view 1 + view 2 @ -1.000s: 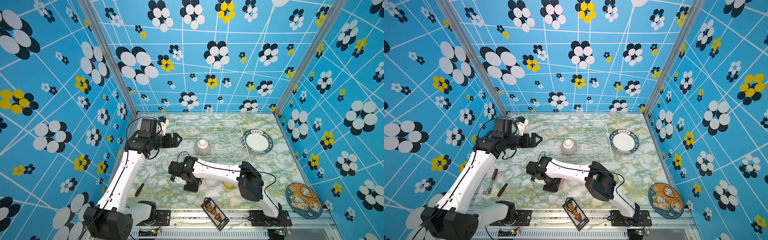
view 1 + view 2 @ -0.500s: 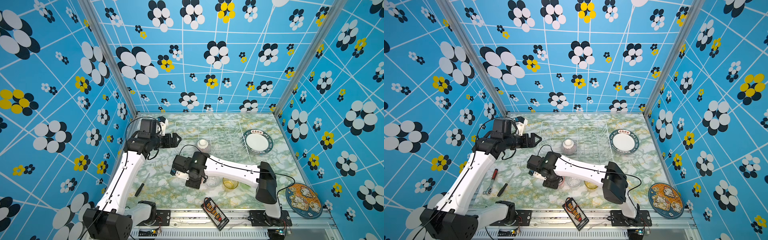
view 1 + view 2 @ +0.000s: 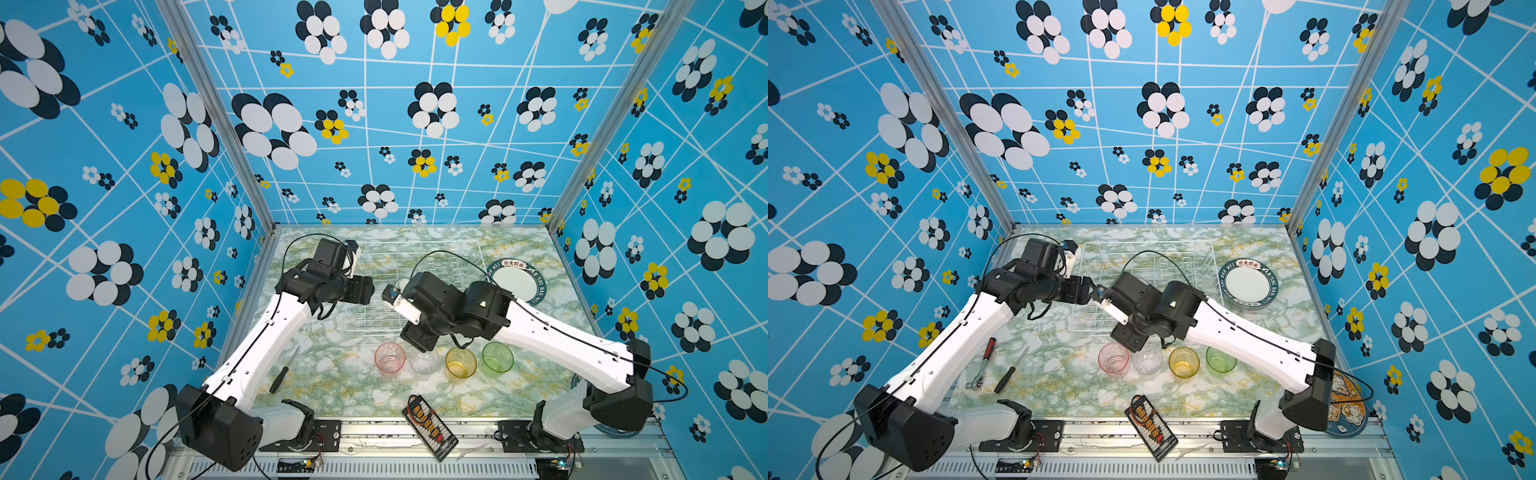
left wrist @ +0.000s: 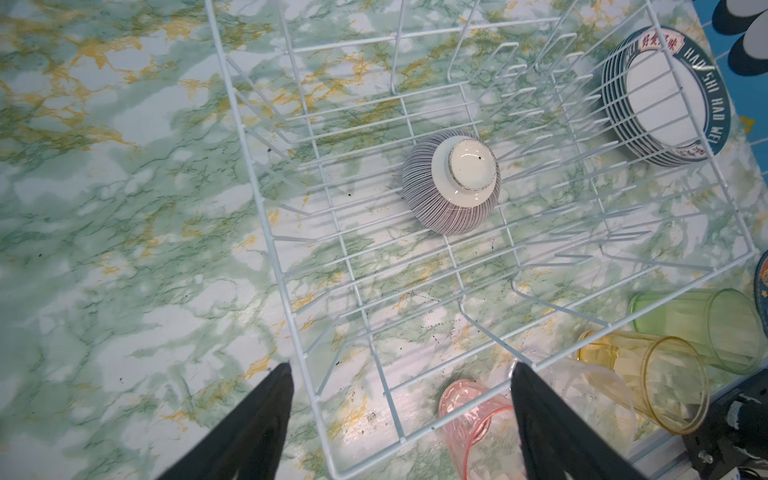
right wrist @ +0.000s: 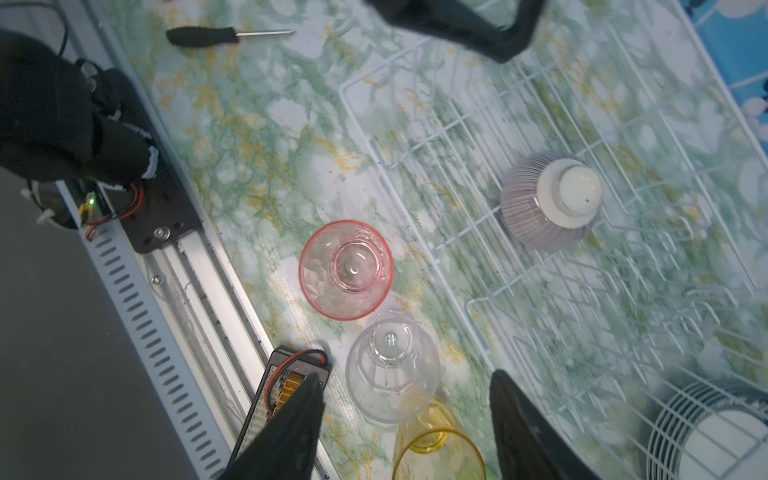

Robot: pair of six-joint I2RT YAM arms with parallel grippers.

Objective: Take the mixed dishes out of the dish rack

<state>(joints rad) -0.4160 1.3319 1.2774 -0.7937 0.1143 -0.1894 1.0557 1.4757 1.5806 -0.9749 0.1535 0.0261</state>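
Note:
The white wire dish rack (image 3: pixel 374 329) sits at the back middle of the table. A purple-striped bowl (image 4: pixel 451 183) lies upside down inside it. White plates with green rims (image 3: pixel 513 282) are stacked to the right of the rack. Pink (image 3: pixel 390 357), clear (image 3: pixel 424 362), yellow (image 3: pixel 460 362) and green (image 3: pixel 497 358) tumblers stand in a row in front of it. My left gripper (image 4: pixel 401 368) is open and empty above the rack's front left corner. My right gripper (image 5: pixel 405 378) hangs open and empty over the clear tumbler (image 5: pixel 392 370).
A black screwdriver (image 3: pixel 284 370) and a red-handled ratchet (image 3: pixel 980 365) lie at the front left. A black board with orange connectors (image 3: pixel 430 426) sits at the front edge. A round blue mat (image 3: pixel 1345 403) lies front right, partly under my right arm.
My right gripper has let go of the pink tumbler, opened wider, lifted and drawn back to the right. The pink tumbler now stands alone. My left gripper has narrowed slightly.

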